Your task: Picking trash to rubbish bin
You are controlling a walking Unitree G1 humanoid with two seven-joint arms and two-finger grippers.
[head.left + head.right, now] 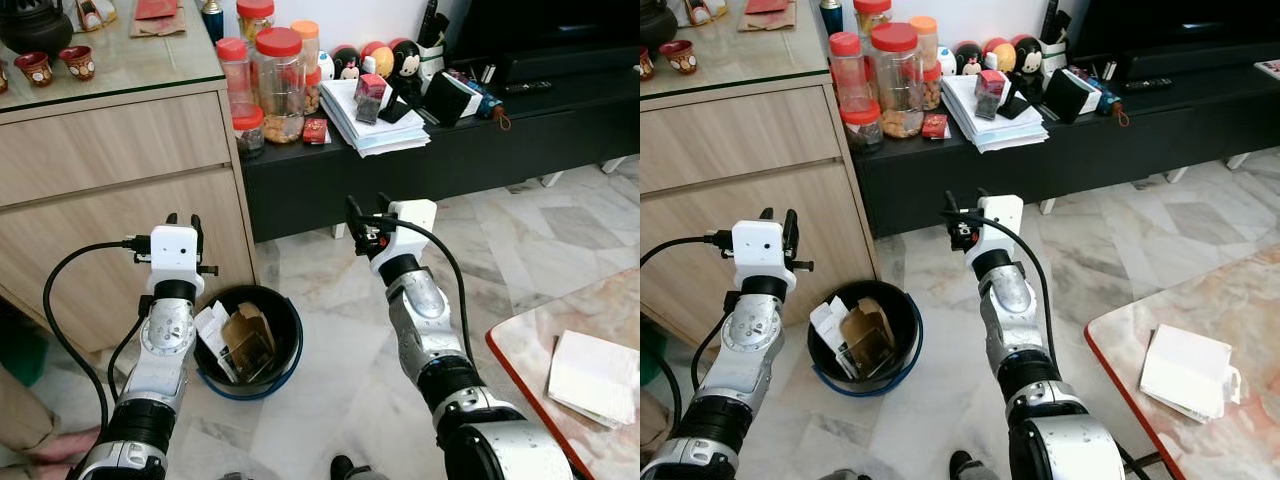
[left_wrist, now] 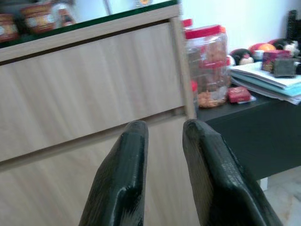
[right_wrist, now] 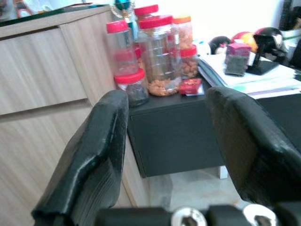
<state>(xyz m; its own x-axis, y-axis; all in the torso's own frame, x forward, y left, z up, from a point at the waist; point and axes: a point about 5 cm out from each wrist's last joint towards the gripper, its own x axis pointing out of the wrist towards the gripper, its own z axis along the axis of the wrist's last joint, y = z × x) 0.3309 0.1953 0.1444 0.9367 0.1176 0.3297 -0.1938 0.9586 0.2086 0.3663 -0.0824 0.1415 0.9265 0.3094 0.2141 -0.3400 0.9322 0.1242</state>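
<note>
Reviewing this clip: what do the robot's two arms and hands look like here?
Both arms are silver metal with black joint rings. Each wrist carries a white boxy camera housing, and a black cable loops from it back down the arm. The left hand and right hand each end in two long black fingers, whose inner faces look finely ribbed in the wrist views.
</note>
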